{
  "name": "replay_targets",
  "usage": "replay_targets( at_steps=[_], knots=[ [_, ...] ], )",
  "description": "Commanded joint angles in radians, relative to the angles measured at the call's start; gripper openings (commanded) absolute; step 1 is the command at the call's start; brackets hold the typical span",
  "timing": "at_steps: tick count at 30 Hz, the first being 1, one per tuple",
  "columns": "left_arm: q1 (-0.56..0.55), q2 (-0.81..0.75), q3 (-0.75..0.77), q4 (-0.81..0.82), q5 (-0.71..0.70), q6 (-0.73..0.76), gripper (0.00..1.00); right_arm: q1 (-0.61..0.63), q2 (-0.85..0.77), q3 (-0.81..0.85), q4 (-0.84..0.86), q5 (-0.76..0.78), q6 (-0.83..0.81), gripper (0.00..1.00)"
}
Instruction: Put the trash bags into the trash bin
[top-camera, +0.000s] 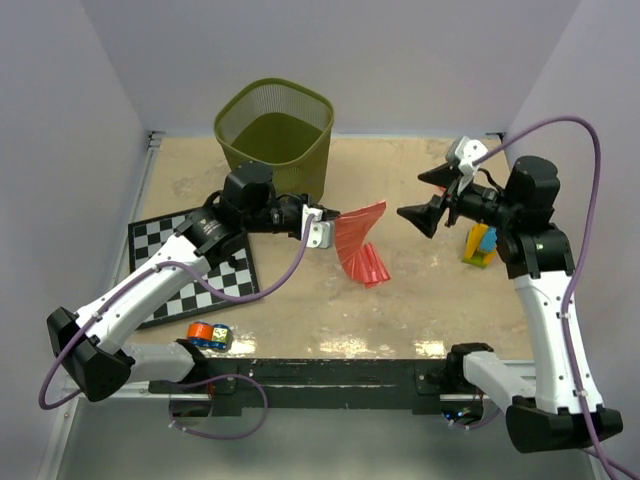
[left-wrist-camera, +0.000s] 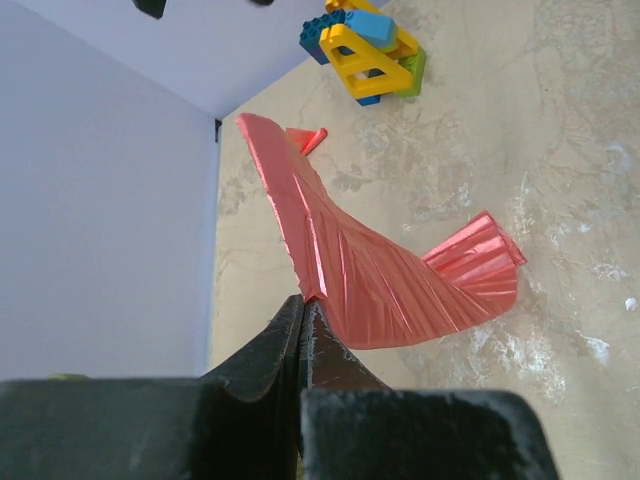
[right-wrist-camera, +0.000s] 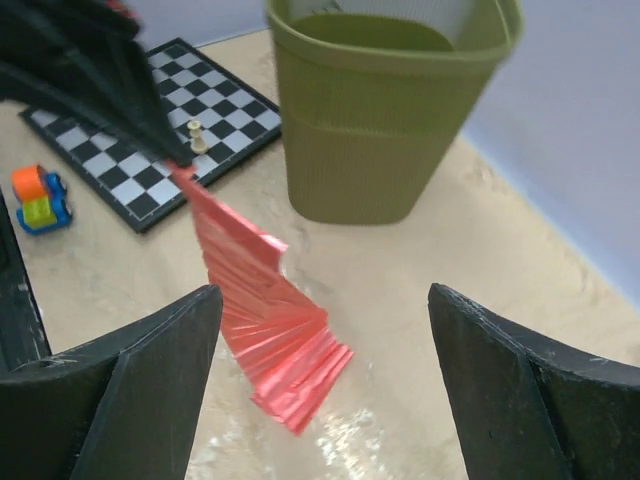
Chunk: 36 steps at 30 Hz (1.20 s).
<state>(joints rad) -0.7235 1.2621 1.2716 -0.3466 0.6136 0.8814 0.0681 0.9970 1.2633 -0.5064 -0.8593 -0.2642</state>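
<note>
A pleated red-pink trash bag (top-camera: 360, 245) hangs fanned out at mid table, its folded lower end above the surface. My left gripper (top-camera: 322, 228) is shut on the bag's upper corner; the left wrist view shows the bag (left-wrist-camera: 380, 270) pinched at the closed tips (left-wrist-camera: 303, 300). The olive-green mesh trash bin (top-camera: 275, 135) stands upright just behind the left gripper. My right gripper (top-camera: 425, 200) is open and empty, raised to the right of the bag; its wrist view shows the bag (right-wrist-camera: 265, 325) between its spread fingers and the bin (right-wrist-camera: 385, 110) beyond.
A chessboard (top-camera: 190, 265) with a small pawn (right-wrist-camera: 198, 135) lies at the left. A small orange, green and blue toy car (top-camera: 208, 335) sits near the front edge. Yellow and blue toy blocks (top-camera: 480, 245) stand at the right, under the right arm. Walls close in on three sides.
</note>
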Motion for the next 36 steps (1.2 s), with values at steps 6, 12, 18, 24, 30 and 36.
replay_targets(
  at_steps=[6, 12, 18, 24, 30, 36],
  knots=[
    [-0.005, -0.035, 0.003, -0.038, -0.04, 0.143, 0.0, 0.156, 0.107, 0.038, -0.126, -0.057, -0.406, 0.88],
    [-0.005, -0.01, 0.028, -0.065, -0.072, 0.272, 0.0, 0.211, 0.212, 0.08, -0.047, -0.076, -0.362, 0.83],
    [-0.005, -0.009, 0.006, -0.037, -0.104, 0.324, 0.0, 0.233, 0.233, 0.088, -0.05, -0.107, -0.333, 0.58],
    [-0.005, 0.003, 0.006, 0.014, -0.126, 0.321, 0.0, 0.245, 0.229, 0.053, -0.02, -0.147, -0.265, 0.47],
    [-0.005, 0.013, 0.011, 0.024, -0.132, 0.327, 0.0, 0.248, 0.247, 0.042, 0.069, -0.169, -0.158, 0.21],
    [0.01, 0.02, 0.031, 0.081, -0.135, 0.081, 0.08, 0.248, 0.244, 0.05, 0.06, -0.103, -0.179, 0.0]
  ],
)
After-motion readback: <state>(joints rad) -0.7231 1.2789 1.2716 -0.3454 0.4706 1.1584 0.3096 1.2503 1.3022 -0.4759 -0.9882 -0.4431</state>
